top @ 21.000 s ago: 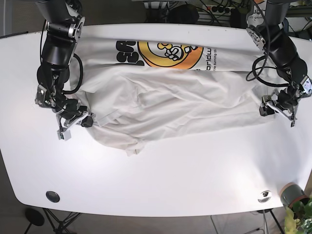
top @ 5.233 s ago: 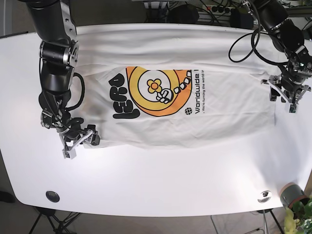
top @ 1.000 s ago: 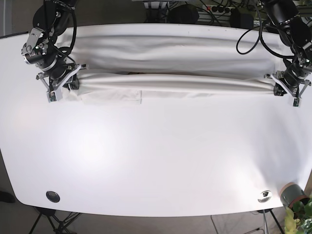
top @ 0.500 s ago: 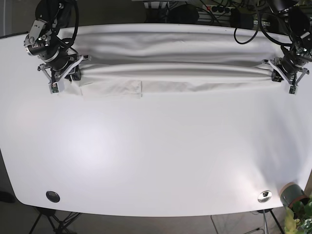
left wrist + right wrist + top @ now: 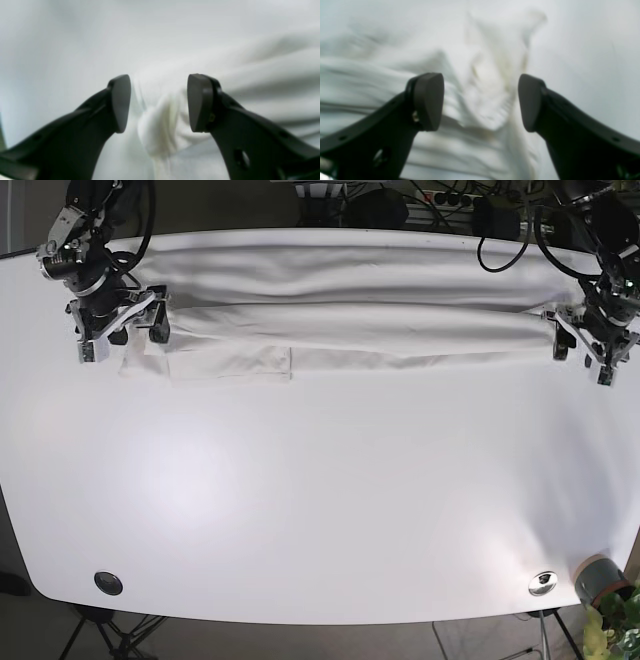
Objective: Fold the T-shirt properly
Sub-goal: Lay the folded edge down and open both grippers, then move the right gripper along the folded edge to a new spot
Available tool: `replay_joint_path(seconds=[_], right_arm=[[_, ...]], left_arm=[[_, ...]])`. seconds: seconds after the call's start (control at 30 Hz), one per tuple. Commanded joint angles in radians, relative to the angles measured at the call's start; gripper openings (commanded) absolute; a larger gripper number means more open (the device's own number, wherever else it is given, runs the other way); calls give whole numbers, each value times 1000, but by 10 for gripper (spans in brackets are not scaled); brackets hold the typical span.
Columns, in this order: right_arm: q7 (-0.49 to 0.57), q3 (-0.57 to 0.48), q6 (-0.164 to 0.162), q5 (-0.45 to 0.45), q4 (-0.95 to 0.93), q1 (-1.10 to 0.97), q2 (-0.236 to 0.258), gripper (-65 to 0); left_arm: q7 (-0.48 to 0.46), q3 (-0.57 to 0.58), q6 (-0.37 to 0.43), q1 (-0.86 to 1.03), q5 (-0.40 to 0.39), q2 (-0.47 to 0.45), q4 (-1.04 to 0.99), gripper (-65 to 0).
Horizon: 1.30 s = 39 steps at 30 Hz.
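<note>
The shirt (image 5: pixel 350 320) lies in a long band across the far part of the surface (image 5: pixel 320 510). The right claw (image 5: pixel 118 330) stands at the band's left end, the left claw (image 5: pixel 585 340) at its right end. A cup (image 5: pixel 597 578) sits at the near right corner, beside a plant (image 5: pixel 618 625).

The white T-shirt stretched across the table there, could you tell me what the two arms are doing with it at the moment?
The two-armed robot is folding a white cotton T-shirt that lies as a long band across the far side of the white table. The left gripper and the right gripper each sit at one end of the band. Both wrist views show the jaws open with a bunched bit of fabric between them, not clamped.
</note>
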Motion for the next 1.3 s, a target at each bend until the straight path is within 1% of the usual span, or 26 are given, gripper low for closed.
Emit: replay_joint_path(seconds=[0.0,0.07,0.17,0.23,0.27,0.33,0.4,0.5,0.53,0.67,0.77,0.87,0.97,1.13,1.2,1.27], right_arm=[[18,18,5,82,22,7,34,-206],[18,16,4,163,22,8,60,-206],[18,-4,4,230,20,28,66,-206],[18,-30,2,235,20,34,68,-206],[18,-51,-6,226,19,40,68,-206],[18,-86,-7,189,10,45,65,-206],[19,-128,-7,134,-10,46,60,-209],[21,-172,-7,49,-43,63,43,-252],[21,-177,-7,2,-64,70,26,-287],[38,-178,2,-119,-96,63,-7,-365],[73,-178,2,-182,-115,39,-20,-388],[133,-181,2,-207,-152,19,-17,-387],[179,-183,2,-208,-219,22,-11,-387],[211,-183,2,-210,-342,80,25,-387],[237,-183,2,-210,-388,106,35,-387],[265,-183,2,-210,-437,135,57,-387]], left_arm=[[-22,-9,4,-4,-68,-22,70,-311],[-22,-9,4,-4,-128,-22,87,-311],[-22,-1,10,-1,-166,-22,82,-311],[-22,14,11,3,-166,-13,81,-311],[-22,28,11,3,-157,4,81,-311],[-22,43,11,10,-129,24,81,-311],[-22,53,5,26,-80,43,81,-312],[-22,53,5,45,-26,67,76,-312],[-23,53,4,51,-8,73,58,-312],[-25,48,-9,57,7,70,-11,-312],[-31,30,-52,83,11,66,-71,-317],[-31,4,-54,86,11,53,-120,-360],[-31,2,-54,82,11,55,-174,-400],[-55,11,-54,25,11,46,-229,-404],[-60,31,-54,10,11,46,-258,-404],[-63,63,-54,-15,11,43,-281,-404]])
